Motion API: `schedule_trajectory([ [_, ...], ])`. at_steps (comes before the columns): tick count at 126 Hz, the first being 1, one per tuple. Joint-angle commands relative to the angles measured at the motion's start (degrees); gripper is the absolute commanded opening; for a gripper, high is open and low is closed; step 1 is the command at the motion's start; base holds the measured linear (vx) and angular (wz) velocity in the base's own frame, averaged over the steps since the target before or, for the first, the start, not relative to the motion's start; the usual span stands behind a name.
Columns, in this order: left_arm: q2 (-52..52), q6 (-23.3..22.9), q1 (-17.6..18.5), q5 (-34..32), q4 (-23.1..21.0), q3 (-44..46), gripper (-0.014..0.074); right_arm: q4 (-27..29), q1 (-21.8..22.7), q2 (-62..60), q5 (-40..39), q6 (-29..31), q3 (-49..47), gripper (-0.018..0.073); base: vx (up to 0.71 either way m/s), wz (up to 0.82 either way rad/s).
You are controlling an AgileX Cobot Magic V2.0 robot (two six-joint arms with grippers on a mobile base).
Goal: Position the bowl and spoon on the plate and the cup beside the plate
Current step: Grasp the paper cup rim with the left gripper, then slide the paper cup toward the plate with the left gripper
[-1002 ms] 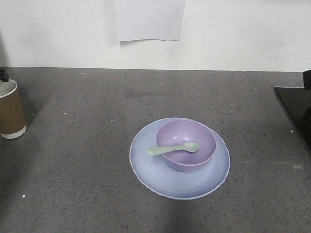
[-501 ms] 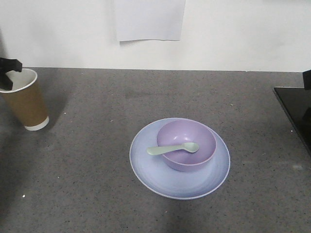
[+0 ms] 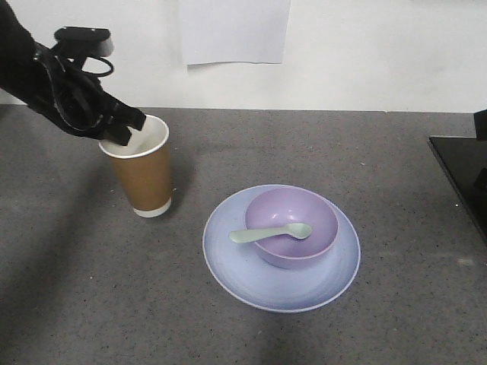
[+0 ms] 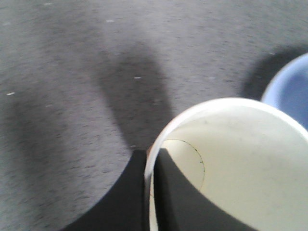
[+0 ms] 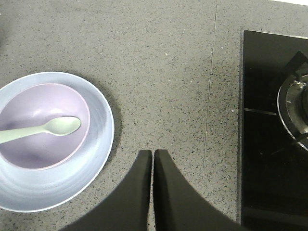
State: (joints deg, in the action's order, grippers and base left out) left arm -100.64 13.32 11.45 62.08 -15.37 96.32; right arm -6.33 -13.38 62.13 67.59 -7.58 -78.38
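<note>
Countertop scene, front view: the left gripper (image 3: pixel 125 129) pinches the far-left rim of the cup (image 3: pixel 142 167), which is held tilted in the air left of the plate (image 3: pixel 228 258) with a bare strip of counter between them. The bowl (image 3: pixel 292 226) sits on the plate, the spoon (image 3: pixel 271 233) lying across it.

Left wrist view: one finger is inside the cup (image 4: pixel 240 163), one outside, closed on its wall.

Right wrist view: the right gripper (image 5: pixel 153 163) has its fingers together, holding nothing, between the plate (image 5: pixel 103 125) and the stove (image 5: pixel 274 130).
</note>
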Motion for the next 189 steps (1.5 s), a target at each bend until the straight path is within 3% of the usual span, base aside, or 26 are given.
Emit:
schedule_trajectory([
  [1,2.6,-0.3,2.9,-2.5,-0.9,1.5,-0.0008,-0.8,0.3,-0.8,-3.2,0.3,-1.5,-0.0001,0.0,0.0],
  [34,0.6,-1.8,7.1,-4.8,0.4,1.5,-0.0008,-0.8,0.3,-0.8,-3.2,0.3,-1.5,-0.0001,0.0,0.0],
  [132,-2.1,-3.3,7.1,-4.9,1.9,1.5,0.0006,-0.8,0.3,-0.8,-3.2,0.3,-1.5,-0.0001,0.0,0.0],
  [158,-2.1,-3.1,7.1,-4.3,1.9,1.5,0.0061,-0.8,0.3,-0.8,-3.2,0.3,-1.5,-0.0001,0.0,0.0],
  [189,-2.0,-3.1,7.1,-3.8,1.9,1.5,0.0199,-0.8,0.3,-0.8,-3.2,0.3,-1.5,-0.0001,0.0,0.0],
])
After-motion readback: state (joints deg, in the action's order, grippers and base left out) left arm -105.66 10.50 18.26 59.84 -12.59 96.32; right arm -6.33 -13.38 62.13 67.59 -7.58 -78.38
